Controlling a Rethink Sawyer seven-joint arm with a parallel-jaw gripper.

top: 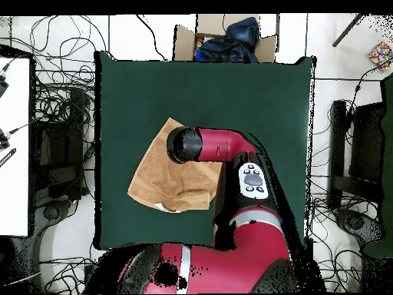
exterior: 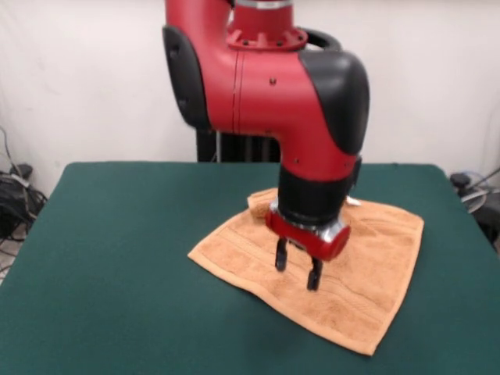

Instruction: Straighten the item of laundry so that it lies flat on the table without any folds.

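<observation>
The orange-tan towel (exterior: 371, 262) lies on the dark green table (exterior: 117, 250), right of centre, turned like a diamond. Its far corner (exterior: 262, 201) is folded over on itself, and a small white tag (exterior: 352, 201) shows at the far edge. My gripper (exterior: 297, 273) hangs just above the middle of the towel, open and empty, with its fingers (exterior: 280, 258) pointing down. In the overhead view the towel (top: 157, 180) lies left of centre on the table (top: 230, 92). There my arm's wrist covers the gripper and part of the towel.
A cardboard box with dark clothes (top: 226, 38) stands off the table's far edge in the overhead view. Cables (exterior: 16, 195) lie on the floor around the table. A white surface (top: 14, 146) stands beside it.
</observation>
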